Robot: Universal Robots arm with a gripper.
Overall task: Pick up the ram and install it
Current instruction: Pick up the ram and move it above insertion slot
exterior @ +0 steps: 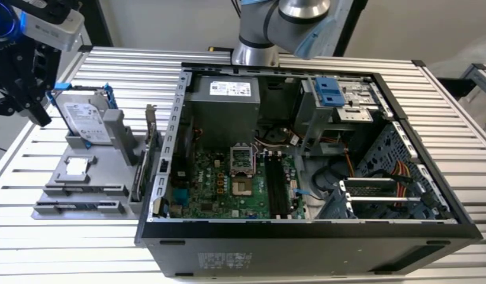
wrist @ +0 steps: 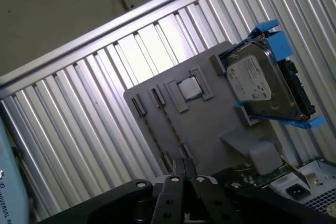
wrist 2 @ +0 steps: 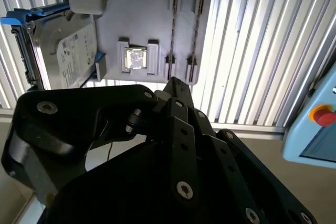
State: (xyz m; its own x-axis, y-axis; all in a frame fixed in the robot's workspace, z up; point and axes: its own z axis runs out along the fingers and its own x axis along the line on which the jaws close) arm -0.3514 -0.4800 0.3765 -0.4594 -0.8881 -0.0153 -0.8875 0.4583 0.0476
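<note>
Tool above gray tray; one hard drive, two slots

Exterior view and both wrist views overlook the holder.

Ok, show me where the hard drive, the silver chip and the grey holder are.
hard drive [exterior: 86, 121]: exterior view, on its labelled flat face.
silver chip [wrist 2: 135, 57]: second wrist view, on the middle of its shiny top.
grey holder [wrist: 210, 129]: first wrist view, on a bare part of its flat plate.
</note>
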